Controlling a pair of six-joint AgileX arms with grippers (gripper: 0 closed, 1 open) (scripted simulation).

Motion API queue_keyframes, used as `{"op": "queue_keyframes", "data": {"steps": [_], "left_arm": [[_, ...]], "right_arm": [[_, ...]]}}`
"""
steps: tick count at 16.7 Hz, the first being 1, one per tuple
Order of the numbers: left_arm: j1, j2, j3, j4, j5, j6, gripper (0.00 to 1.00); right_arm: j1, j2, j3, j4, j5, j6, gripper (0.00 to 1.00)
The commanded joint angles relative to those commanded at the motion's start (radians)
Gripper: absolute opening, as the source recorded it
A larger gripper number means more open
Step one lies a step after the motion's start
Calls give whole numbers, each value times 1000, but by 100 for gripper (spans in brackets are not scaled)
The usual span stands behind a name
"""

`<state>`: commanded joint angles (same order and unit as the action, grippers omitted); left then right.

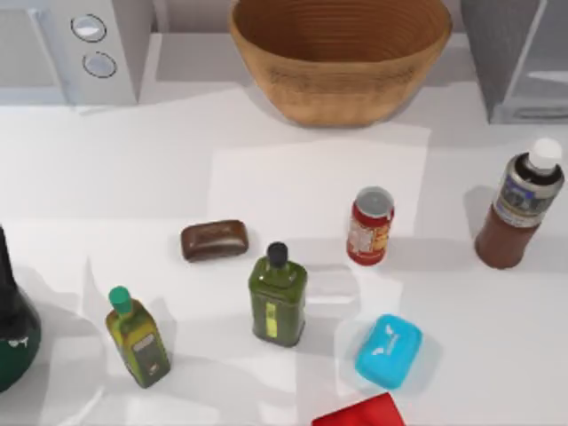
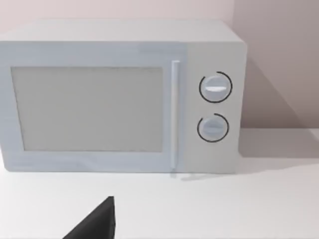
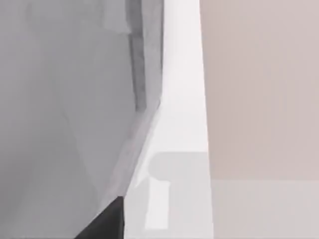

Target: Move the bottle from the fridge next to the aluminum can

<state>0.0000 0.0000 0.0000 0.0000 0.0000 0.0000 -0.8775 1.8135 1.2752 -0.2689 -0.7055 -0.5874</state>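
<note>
The bottle [image 1: 519, 209], reddish-brown with a white cap and a grey-blue label, stands upright on the table at the right, in front of the fridge [image 1: 519, 58]. The aluminum can [image 1: 370, 226], red with a silver top, stands upright to its left with a clear gap between them. No gripper touches either. In the left wrist view a dark part of my left gripper [image 2: 97, 224] points at the white appliance. The right wrist view has a dark part of my right gripper [image 3: 107, 221] close beside the grey fridge [image 3: 65, 99] wall.
A wicker basket [image 1: 342, 53] sits at the back centre and a white appliance [image 1: 71, 49] with two knobs [image 2: 214, 107] at the back left. Toward the front are a brown block [image 1: 214, 240], a square dark-green bottle [image 1: 279, 297], an olive bottle [image 1: 138, 337], a cyan object [image 1: 389, 351] and a red object [image 1: 359, 413].
</note>
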Motion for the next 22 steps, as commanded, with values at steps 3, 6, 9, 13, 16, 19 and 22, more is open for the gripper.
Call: {"op": "queue_keyframes", "data": {"steps": [3,6,9,13,16,19,22], "left_arm": [[0,0,0,0,0,0,100],[0,0,0,0,0,0,100],[0,0,0,0,0,0,100],[0,0,0,0,0,0,100],[0,0,0,0,0,0,100],[0,0,0,0,0,0,100],[0,0,0,0,0,0,100]], "right_arm": [[154,-29,-47,60,120,108,100],[372,-71,-112,137,279,246,100],[601,-121,-183,219,448,388,100],[808,-179,-260,305,623,537,100],[852,-195,-281,327,667,576,100],[836,-190,-284,324,673,571,100],[836,-156,-245,318,672,574,100]]}}
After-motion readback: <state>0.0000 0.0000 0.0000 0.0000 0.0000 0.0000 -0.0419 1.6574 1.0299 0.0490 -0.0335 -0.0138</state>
